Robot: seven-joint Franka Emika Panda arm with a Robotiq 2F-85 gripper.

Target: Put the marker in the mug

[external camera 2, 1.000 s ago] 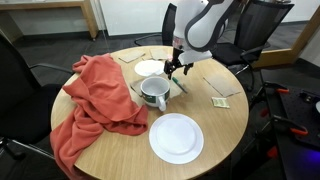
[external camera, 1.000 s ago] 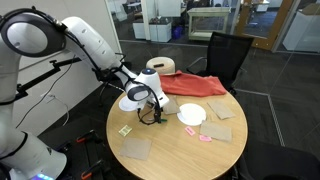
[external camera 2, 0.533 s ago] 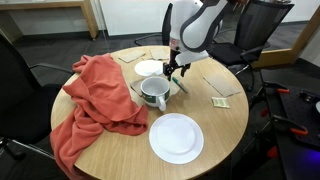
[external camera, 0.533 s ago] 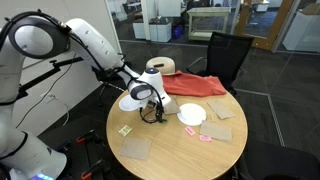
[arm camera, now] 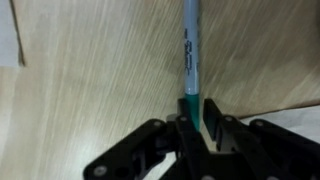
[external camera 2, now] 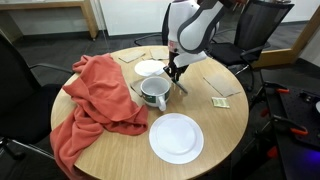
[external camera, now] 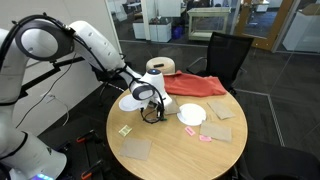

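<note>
In the wrist view the dark green marker (arm camera: 190, 50) lies on the wooden table, running away from the camera. My gripper (arm camera: 197, 108) is closing on its near green end, one black finger on each side. In an exterior view the gripper (external camera 2: 176, 74) is down at the table just beside the mug (external camera 2: 154, 93), a pale, wide cup. From the opposite side, the gripper (external camera: 154, 112) sits low near the table's middle, and the mug is mostly hidden behind it.
A red cloth (external camera 2: 95, 100) drapes over one side of the round table. White plates (external camera 2: 176, 137) (external camera 2: 150, 68) lie on either side of the mug. A sticky note (external camera 2: 220, 102) and tan squares (external camera: 136, 148) also sit on the table.
The jaws are closing from wide open onto the marker. The arm has stayed in nearly the same place above the table.
</note>
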